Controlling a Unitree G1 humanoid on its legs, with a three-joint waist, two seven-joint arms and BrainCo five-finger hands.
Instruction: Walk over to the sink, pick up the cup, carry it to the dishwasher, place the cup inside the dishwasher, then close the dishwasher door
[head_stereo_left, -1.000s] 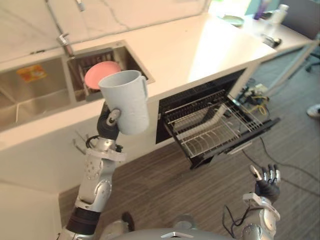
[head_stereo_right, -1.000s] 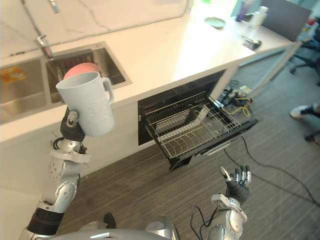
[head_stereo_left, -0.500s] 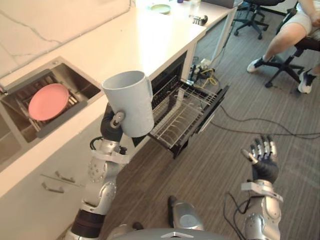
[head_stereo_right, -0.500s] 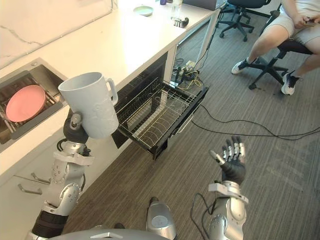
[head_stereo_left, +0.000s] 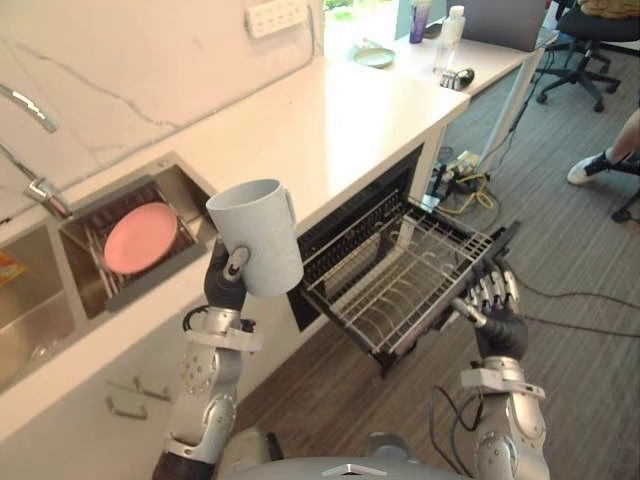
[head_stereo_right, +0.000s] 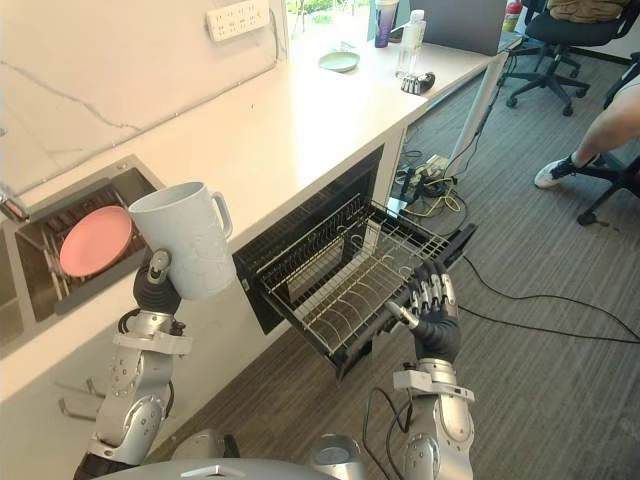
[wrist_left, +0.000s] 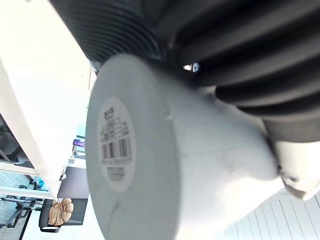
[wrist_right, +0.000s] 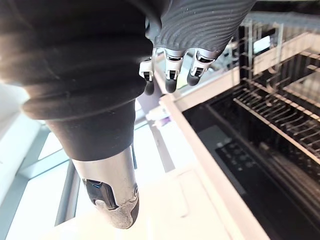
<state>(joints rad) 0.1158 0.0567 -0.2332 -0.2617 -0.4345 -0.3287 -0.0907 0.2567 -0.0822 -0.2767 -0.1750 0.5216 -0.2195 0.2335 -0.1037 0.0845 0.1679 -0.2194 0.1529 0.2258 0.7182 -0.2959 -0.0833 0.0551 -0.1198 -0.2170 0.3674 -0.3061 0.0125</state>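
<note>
Fingers of left hand (head_stereo_left: 224, 285) curled round pale grey cup (head_stereo_left: 258, 232) — cup near upright, mouth up, centre left of frame, in front of counter edge between sink (head_stereo_left: 185, 180) and dishwasher (head_stereo_left: 360, 205). Right hand (head_stereo_left: 497, 318) at lower right, fingers straight and slightly spread, empty, near outer edge of pulled-out wire rack (head_stereo_left: 405, 270). Pink plate (head_stereo_left: 140, 238) lies in sink. Judged progress: pickup done, carry nearly done — cup not yet in rack; placing and closing door remain.
</note>
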